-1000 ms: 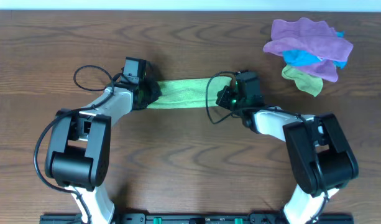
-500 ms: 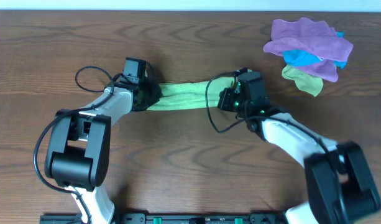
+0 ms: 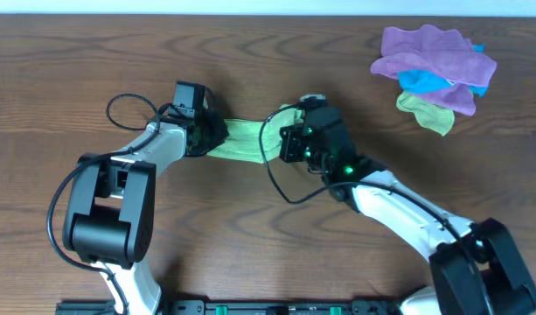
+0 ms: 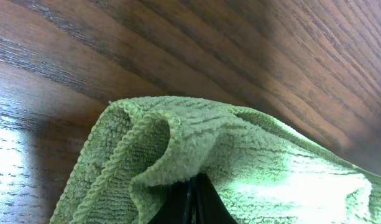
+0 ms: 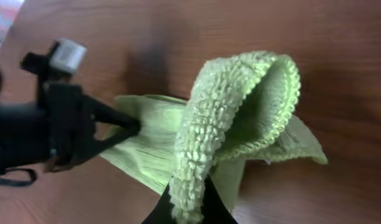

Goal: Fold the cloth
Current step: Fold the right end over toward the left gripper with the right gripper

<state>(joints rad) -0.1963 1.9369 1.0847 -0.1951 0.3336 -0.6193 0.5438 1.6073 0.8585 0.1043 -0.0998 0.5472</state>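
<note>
Lime-green cloth (image 3: 241, 140) spans mid-surface (image 3: 250, 236) between the arms. Left gripper (image 3: 212, 135) and right gripper (image 3: 283, 143): jaws clamped on opposite cloth ends. Advice: carry the right end over the left, low, with edges matched.

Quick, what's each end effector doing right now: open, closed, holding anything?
Left end effector: closed, gripping one end of the cloth.
Right end effector: closed, gripping the other end of the cloth.
</note>
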